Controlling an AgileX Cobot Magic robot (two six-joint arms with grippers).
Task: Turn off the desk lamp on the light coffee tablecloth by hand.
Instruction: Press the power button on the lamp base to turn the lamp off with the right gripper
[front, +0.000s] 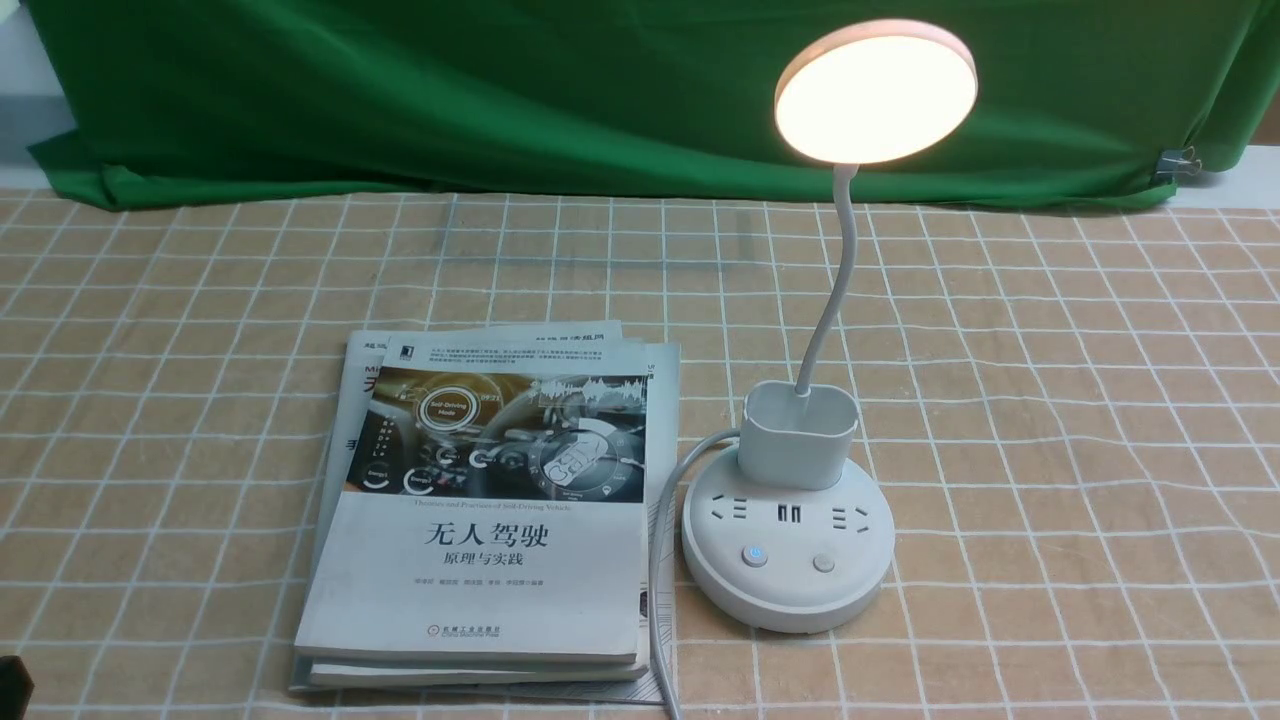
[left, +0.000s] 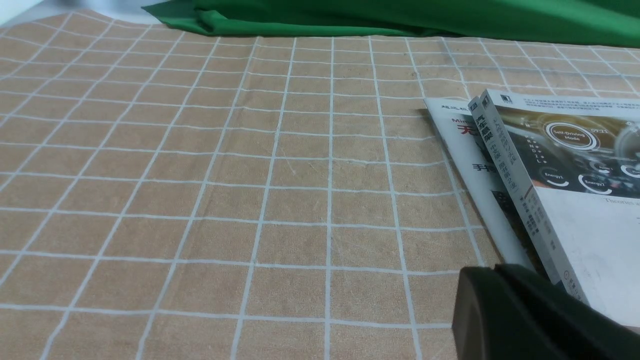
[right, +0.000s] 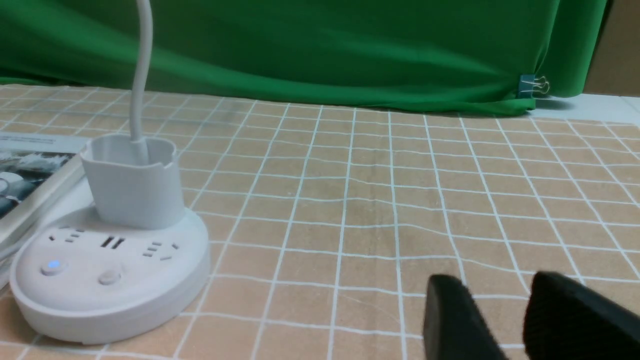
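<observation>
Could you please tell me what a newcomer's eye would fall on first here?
Probably the glowing round head of the desk lamp, bright against the green cloth at the back, right of centre. Next, likely the book stack just left of the lamp's base, its top cover showing a dark car-interior picture.

Lamp base (front: 788, 540) in front, right-wrist views
</observation>
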